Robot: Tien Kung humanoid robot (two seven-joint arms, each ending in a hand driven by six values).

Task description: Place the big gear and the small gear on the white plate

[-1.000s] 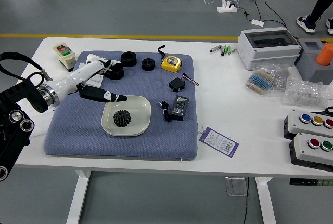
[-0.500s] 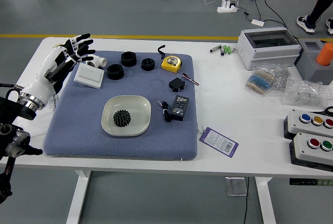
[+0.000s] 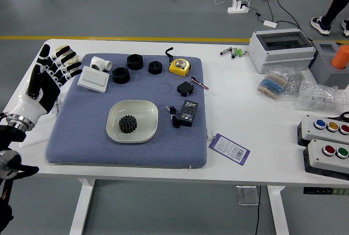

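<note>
The big white surface (image 3: pixel 240 126) has a blue mat (image 3: pixel 76 137) lying on its left part. The left arm (image 3: pixel 8 137) comes in from the left side. A white box (image 3: pixel 281 54) with a dark window sits at the far right. Two button boxes (image 3: pixel 332 156) sit at the right, one in front of the other. The left hand (image 3: pixel 48 79) is up near the mat's far left corner, with its fingers spread wide and nothing in it. The white plate (image 3: pixel 149 131) is flat on the middle of the mat. A purple tag (image 3: pixel 229 149) lies just right of the mat. A flat white block (image 3: pixel 94 79) is on the mat near the hand. A yellow tape measure (image 3: pixel 179 67) is at the mat's far right. Three black rings (image 3: pixel 121 75) are beside each other at the back. The black gear (image 3: pixel 128 124) sits on the plate, near its middle; I cannot tell if it is the big or small one.
</note>
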